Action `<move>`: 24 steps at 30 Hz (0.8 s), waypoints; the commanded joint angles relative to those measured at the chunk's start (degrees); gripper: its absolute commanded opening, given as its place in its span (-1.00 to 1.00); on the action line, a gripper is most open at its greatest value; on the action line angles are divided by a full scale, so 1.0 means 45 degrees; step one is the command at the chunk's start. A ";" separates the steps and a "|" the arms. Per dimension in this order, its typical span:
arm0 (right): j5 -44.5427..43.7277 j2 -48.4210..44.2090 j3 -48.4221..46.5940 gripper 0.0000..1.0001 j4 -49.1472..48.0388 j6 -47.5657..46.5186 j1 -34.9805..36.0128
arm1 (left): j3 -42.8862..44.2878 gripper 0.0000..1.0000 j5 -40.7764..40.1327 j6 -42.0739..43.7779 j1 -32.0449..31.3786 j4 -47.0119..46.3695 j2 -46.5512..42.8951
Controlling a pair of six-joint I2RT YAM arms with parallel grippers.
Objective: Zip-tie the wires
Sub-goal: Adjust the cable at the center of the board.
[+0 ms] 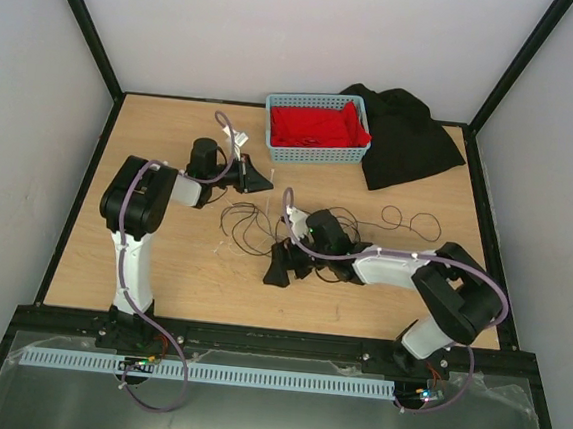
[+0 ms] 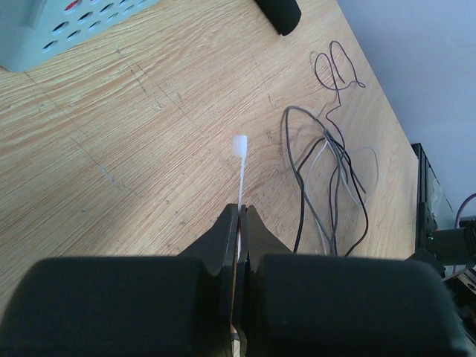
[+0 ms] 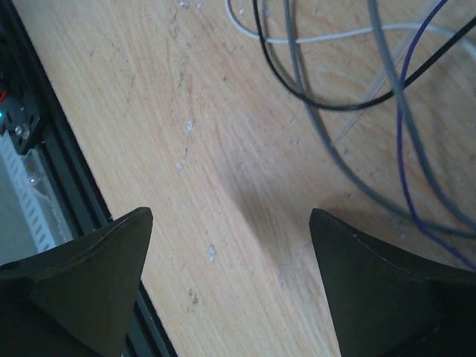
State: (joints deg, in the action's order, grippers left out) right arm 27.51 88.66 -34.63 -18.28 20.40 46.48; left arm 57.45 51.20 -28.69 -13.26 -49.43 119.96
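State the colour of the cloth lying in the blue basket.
The cloth in the basket is red, clearest in the top external view.

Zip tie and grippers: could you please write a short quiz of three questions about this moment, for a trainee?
1. True or false: the left gripper is shut on the zip tie.
2. Choose one. The right gripper is: A) shut and empty; B) open and empty; C) shut on a pen.
3. Fill in the missing word: the blue basket holds a ____ cloth.

Key: 1 true; 2 B; 3 red.
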 commanded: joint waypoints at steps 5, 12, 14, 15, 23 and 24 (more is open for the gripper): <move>-0.1804 0.1534 -0.1665 0.99 0.1262 -0.1703 -0.0039 | -0.0130 -1.00 0.0610 0.0428 -0.0077 -0.0230 -0.0700; -0.1441 0.2924 -0.3417 1.00 0.2037 -0.2569 -0.0403 | -0.0150 -1.00 0.0694 0.0653 -0.0241 -0.0028 -0.0646; -0.1272 0.3168 -0.3760 1.00 0.2209 -0.2715 -0.0426 | -0.0150 -1.00 0.0702 0.0689 -0.0291 0.0036 -0.0614; -0.1255 0.3271 -0.3917 1.00 0.2281 -0.2761 -0.0431 | -0.0150 -1.00 0.0721 0.0691 -0.0310 0.0053 -0.0587; -0.1470 0.3825 -0.4703 0.99 0.2386 -0.3107 -0.0543 | -0.0361 -1.00 0.0737 0.0654 -0.0508 0.0084 -0.0673; -0.1460 0.3890 -0.4760 0.99 0.2340 -0.3108 -0.0553 | -0.0442 -1.00 0.0703 0.0626 -0.0535 0.0083 -0.0722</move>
State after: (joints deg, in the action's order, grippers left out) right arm 21.61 103.83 -54.81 -11.09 7.88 44.49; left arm 56.84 53.17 -26.96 -15.20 -48.38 119.33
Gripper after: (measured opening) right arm 0.995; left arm 0.004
